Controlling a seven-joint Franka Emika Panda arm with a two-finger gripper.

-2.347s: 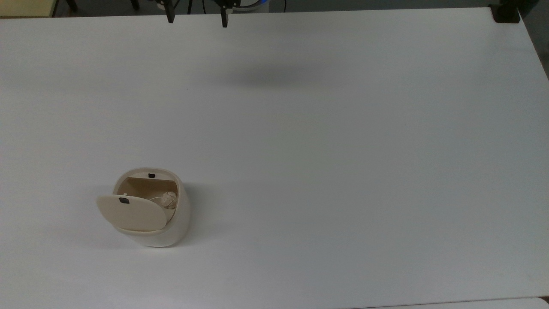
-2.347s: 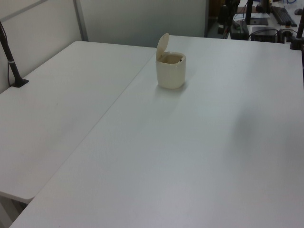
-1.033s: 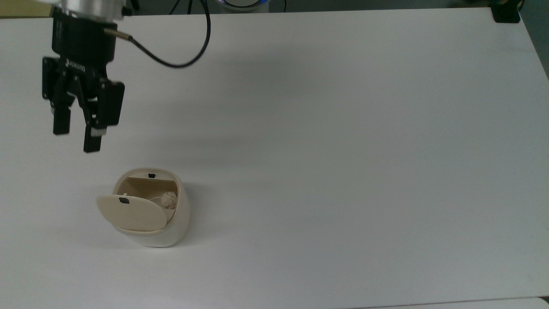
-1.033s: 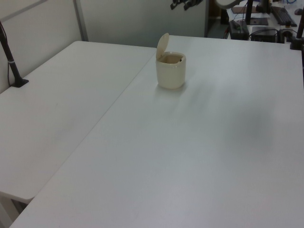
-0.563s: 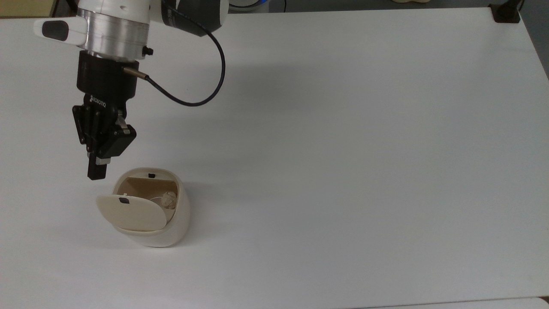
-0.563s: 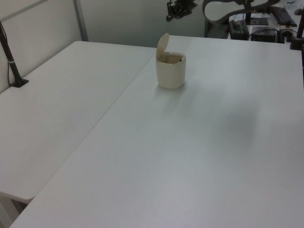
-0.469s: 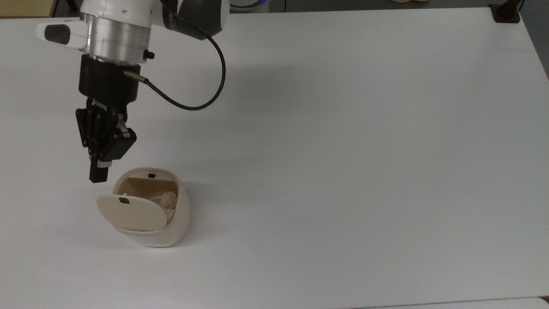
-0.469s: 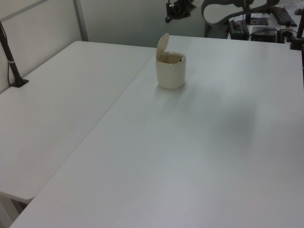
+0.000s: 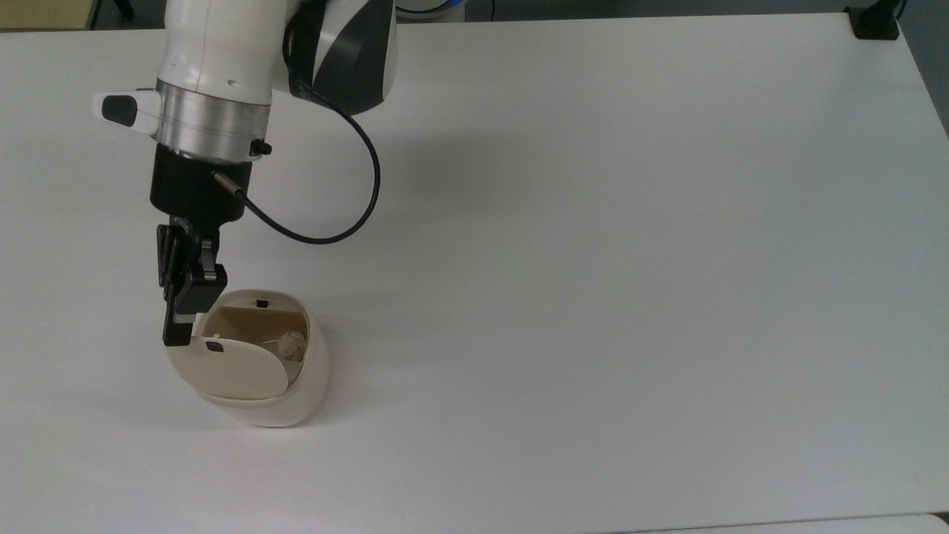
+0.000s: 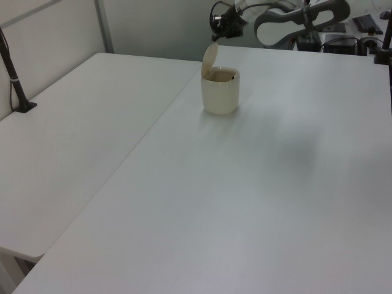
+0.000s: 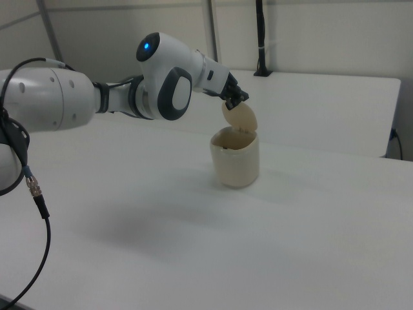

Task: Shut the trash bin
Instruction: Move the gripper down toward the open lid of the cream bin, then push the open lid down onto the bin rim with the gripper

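Observation:
The trash bin is a small cream tub standing near the top view's lower left, also seen as the trash bin and trash bin. Its hinged lid stands open and nearly upright, with a small black tab near the top edge; the tan inside holds a crumpled paper ball. My gripper points slantwise down with its fingers together, its tip right at the upper edge of the lid. The gripper holds nothing. In the left view the gripper hangs just behind the lid.
The bin stands on a white table. A black cable loops from my wrist. A black clamp sits at the top view's far right corner. A black post stands on the neighbouring table at the left view's left.
My gripper came in from the top view's upper edge, turned at the wrist, closed its fingers and lowered to the lid's top edge. The bin and lid have not moved.

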